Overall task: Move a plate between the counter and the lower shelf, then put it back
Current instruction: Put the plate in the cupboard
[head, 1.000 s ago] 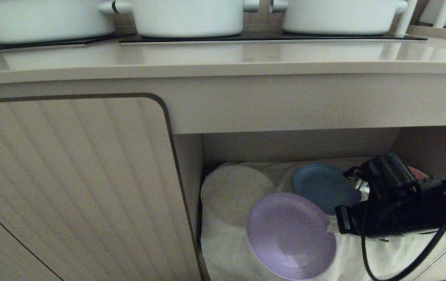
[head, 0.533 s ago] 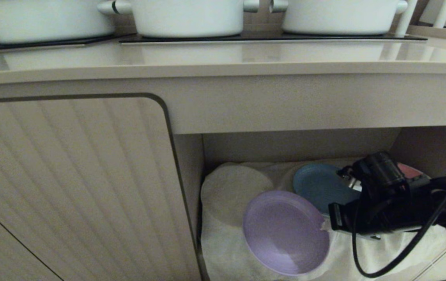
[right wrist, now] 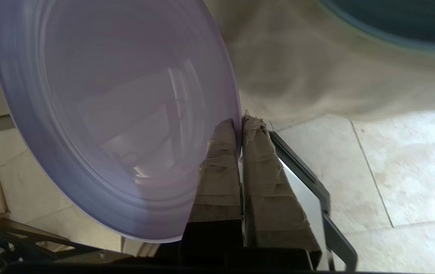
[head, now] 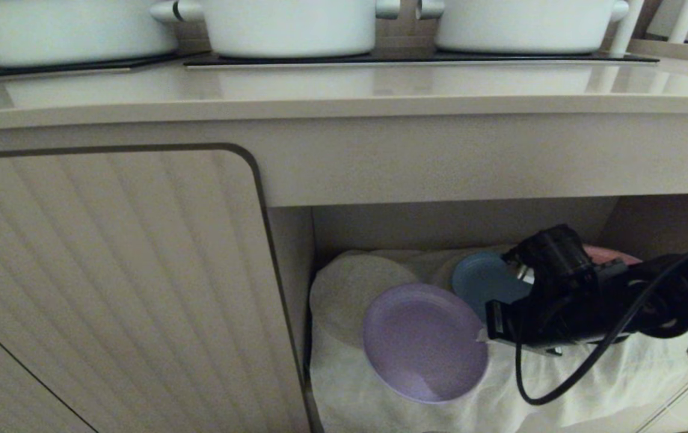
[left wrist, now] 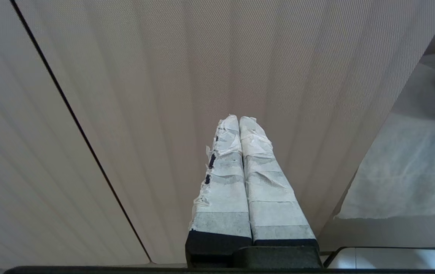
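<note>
The lavender plate [head: 422, 340] [right wrist: 115, 114] hangs tilted at the mouth of the lower shelf [head: 464, 228], above its white wrinkly cloth [head: 590, 373]. My right gripper [head: 483, 334] [right wrist: 239, 123] is shut on the plate's right rim, its taped fingers pinching the edge. The beige counter [head: 344, 90] runs above the shelf. My left gripper [left wrist: 239, 120] is shut with nothing in it, parked facing the ribbed cabinet door [left wrist: 164, 76].
A blue plate [head: 485, 285] lies on the cloth behind the purple one, and a pink plate [head: 611, 255] peeks out behind my right arm. White pots [head: 290, 27] stand on black panels on the counter. The closed cabinet door [head: 109, 288] fills the left.
My right gripper has carried the plate to the left, deeper toward the shelf; the plate now covers more of the cloth's left hump. The left arm has not moved.
</note>
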